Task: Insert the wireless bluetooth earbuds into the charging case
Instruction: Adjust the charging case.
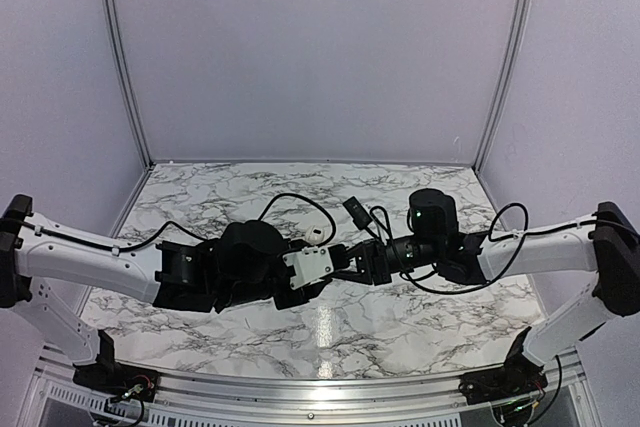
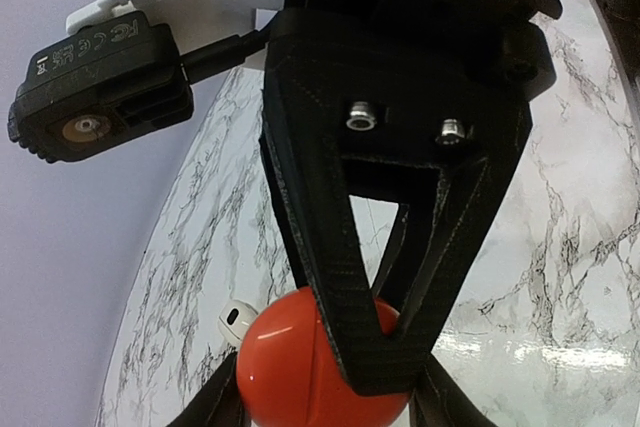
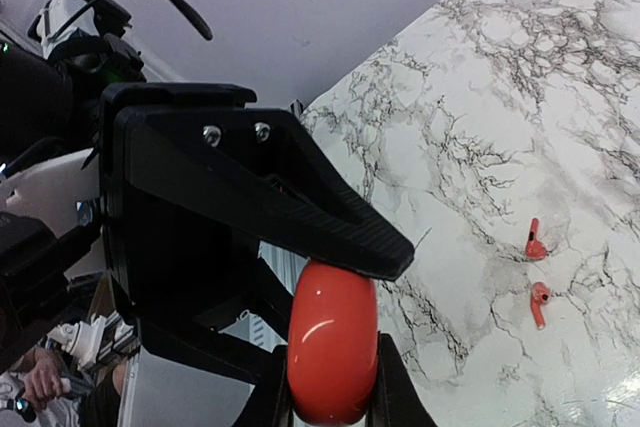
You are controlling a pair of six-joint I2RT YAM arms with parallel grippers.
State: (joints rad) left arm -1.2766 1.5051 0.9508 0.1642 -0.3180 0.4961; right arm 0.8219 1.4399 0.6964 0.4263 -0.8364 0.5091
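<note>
Left gripper (image 2: 325, 402) has its jaws closed around the red charging case, gripping across its wide side. The white earbud (image 2: 232, 322) sits on the marble table (image 3: 560, 67) just outside those jaws, not held. Right gripper (image 3: 330, 397) pinches the same case by its narrow sides, jaws nearly together. The two red earbuds (image 3: 536, 240) (image 3: 541, 304) lie side by side on the table, well away from the right jaws.
</note>
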